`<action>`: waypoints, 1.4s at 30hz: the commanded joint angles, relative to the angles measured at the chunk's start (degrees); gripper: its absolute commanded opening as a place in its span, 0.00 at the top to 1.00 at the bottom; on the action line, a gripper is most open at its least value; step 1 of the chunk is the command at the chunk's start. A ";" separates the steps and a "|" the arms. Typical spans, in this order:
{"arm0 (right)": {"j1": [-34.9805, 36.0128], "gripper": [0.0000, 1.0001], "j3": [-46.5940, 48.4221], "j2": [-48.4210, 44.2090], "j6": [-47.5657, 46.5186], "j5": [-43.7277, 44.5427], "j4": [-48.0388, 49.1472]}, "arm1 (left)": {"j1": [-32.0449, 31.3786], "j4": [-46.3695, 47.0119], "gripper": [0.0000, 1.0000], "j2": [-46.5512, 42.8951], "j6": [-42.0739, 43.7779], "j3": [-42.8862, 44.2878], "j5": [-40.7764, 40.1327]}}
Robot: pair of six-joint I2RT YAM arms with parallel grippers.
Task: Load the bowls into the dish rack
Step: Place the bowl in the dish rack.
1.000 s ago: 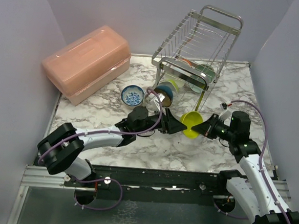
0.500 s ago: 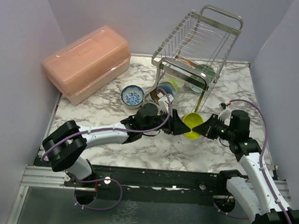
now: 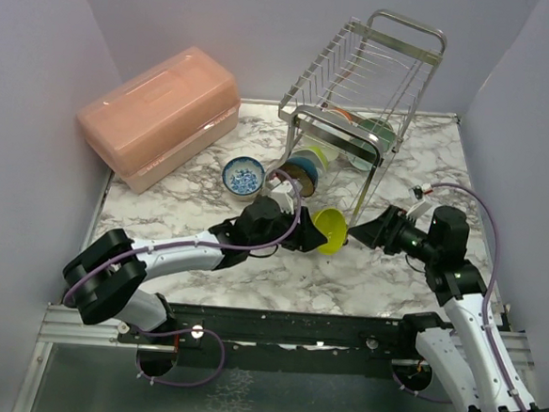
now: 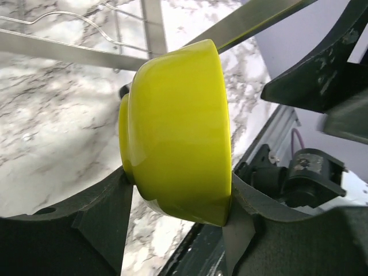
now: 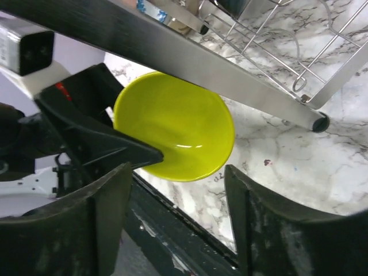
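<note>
Since a second ago, we see the lime bowl (image 3: 331, 231) has passed from the right gripper (image 3: 359, 233) to the left gripper (image 3: 310, 234) and shifted a little to the left, while the right one has let go. At the far left corner of the marble worktop (image 3: 251, 266) sits the pink lidded box (image 3: 159, 111). Next along, toward the middle of the worktop, the blue-and-white patterned bowl (image 3: 245, 176) rests upright on the marble, apart from everything else. Just to its right the left gripper is closed about halfway on the lime bowl; in the left wrist view its two fingers (image 4: 109, 215) press the bowl's wall from inside and outside, and the bowl is tipped on its side. We find it near the front post of the dish rack (image 3: 363, 90), with its open mouth facing the right gripper. That gripper stands with its jaws spread wide and nothing between them, the bowl just beyond its tips. At the back, a little right of centre, the rack holds a group of bowls on edge (image 3: 308, 161) at the near end of its lower tier and a mint green bowl (image 3: 374, 136) further back.
</note>
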 commanded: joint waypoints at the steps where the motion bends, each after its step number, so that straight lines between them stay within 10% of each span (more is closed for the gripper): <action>1: 0.19 0.20 -2.25 -2.30 2.95 -2.52 2.24 | 0.50 0.47 1.00 -4.30 2.98 -2.05 -2.80; 17: 0.25 0.00 -10.26 -6.09 9.71 -14.24 19.76 | 1.42 17.50 1.00 -13.00 7.08 -9.67 5.44; 42: 0.25 0.06 -8.80 3.32 16.82 -28.98 46.19 | 1.40 42.51 1.00 -3.44 -4.31 -8.19 23.81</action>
